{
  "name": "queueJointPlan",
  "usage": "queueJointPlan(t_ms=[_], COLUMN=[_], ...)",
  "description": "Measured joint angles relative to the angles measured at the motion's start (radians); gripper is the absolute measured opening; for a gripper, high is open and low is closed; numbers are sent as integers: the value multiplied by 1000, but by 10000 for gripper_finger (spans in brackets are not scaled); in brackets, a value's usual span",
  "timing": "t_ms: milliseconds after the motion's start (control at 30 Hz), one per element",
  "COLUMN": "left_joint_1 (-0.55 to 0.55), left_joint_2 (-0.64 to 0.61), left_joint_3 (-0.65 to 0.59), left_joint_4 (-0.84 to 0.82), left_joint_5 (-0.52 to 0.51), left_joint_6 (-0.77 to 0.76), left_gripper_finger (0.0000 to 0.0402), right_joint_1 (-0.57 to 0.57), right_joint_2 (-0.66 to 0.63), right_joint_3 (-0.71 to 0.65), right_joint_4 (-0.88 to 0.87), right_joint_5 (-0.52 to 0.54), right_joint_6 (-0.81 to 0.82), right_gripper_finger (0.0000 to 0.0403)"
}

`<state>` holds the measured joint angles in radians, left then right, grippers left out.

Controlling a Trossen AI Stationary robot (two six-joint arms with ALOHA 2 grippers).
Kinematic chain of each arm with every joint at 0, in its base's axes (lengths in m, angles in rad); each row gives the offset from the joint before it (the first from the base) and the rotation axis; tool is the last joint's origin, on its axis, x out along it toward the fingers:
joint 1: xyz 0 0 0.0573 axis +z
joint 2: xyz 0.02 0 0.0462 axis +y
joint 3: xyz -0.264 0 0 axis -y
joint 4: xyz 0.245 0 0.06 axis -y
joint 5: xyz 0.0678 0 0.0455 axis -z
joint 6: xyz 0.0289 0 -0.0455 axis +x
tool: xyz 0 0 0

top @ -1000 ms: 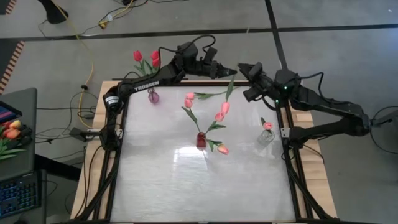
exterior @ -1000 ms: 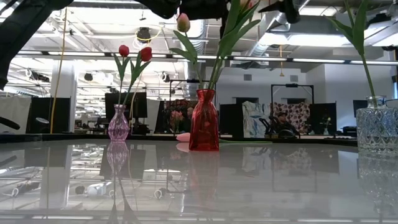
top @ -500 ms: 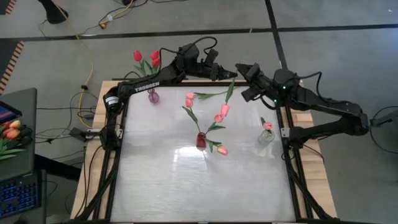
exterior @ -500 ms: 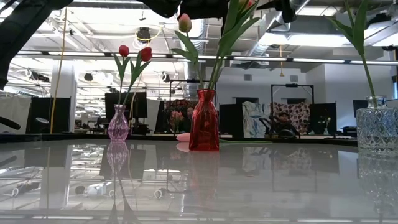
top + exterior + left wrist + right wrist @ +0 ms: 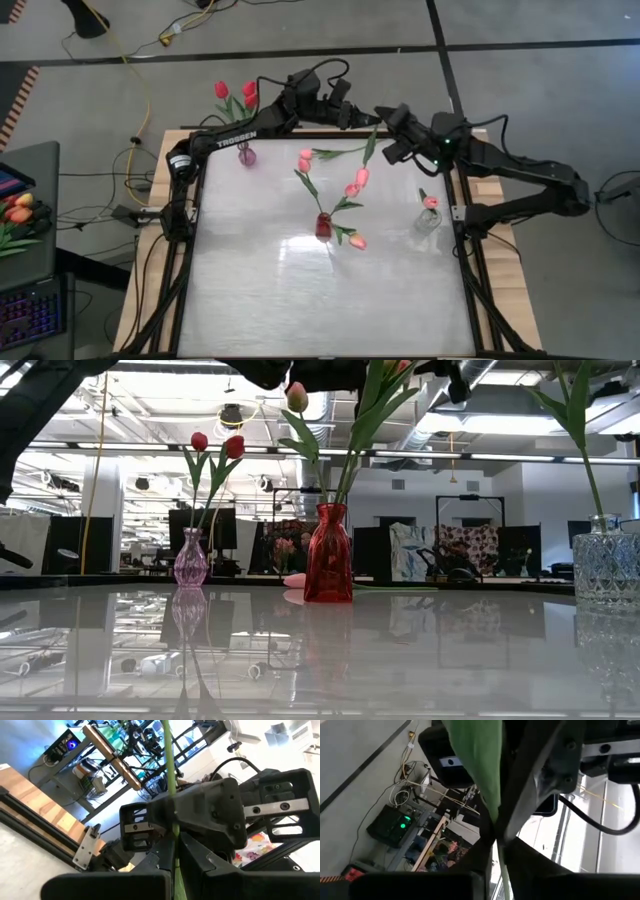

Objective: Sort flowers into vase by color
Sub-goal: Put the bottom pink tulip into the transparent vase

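Above the table's far edge a pink flower [image 5: 305,154] hangs in the air, head down, leaf [image 5: 369,146] near the grippers. My left gripper [image 5: 368,118] and my right gripper [image 5: 383,118] meet at its stem end, the left shut on it, the right still closing. A purple vase [image 5: 246,155] holds two red flowers [image 5: 222,90]. A red vase [image 5: 323,226] holds pink flowers [image 5: 360,176]. A clear vase [image 5: 427,221] holds one orange-pink flower [image 5: 430,202]. Another pink flower [image 5: 357,241] lies on the table beside the red vase. My left gripper pinches the thin green stem [image 5: 174,862] between its two fingers, coming level from the table's left, with the stem crossing the fingers. The flower is lifted clear of the table. My right gripper is closing on the same stem [image 5: 501,862] a little farther along, below the leaf [image 5: 475,760], coming level from the table's right. Its fingers [image 5: 200,820] show on the stem in the left wrist view.
A side table at the left carries a keyboard [image 5: 30,315] and a bunch of orange-red tulips [image 5: 18,211]. Cables [image 5: 130,60] lie on the floor beyond the far edge. The glossy table top [image 5: 320,290] stretches bare toward the near edge.
My right gripper has edged toward the left gripper and its fingers are drawing together on the flower's stem. The left gripper and the flower have kept their place.
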<state>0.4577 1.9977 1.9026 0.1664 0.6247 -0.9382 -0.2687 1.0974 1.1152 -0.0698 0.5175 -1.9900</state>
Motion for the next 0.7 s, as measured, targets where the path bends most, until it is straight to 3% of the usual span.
queueJointPlan(t_ms=[267, 533, 700], left_joint_1=[3, 46, 84], left_joint_2=[1, 1, 1], left_joint_3=[0, 0, 1], left_joint_4=[7, 38, 109], left_joint_5=[-15, -33, 23], left_joint_6=[9, 21, -12], left_gripper_finger=[23, 131, 194], right_joint_1=[0, -4, -42], right_joint_2=[-6, -51, -105], right_joint_3=[0, 0, 0], right_joint_4=[-4, -8, -48], right_joint_5=[12, 38, 90], right_joint_6=[9, 56, 201], right_gripper_finger=[30, 32, 33])
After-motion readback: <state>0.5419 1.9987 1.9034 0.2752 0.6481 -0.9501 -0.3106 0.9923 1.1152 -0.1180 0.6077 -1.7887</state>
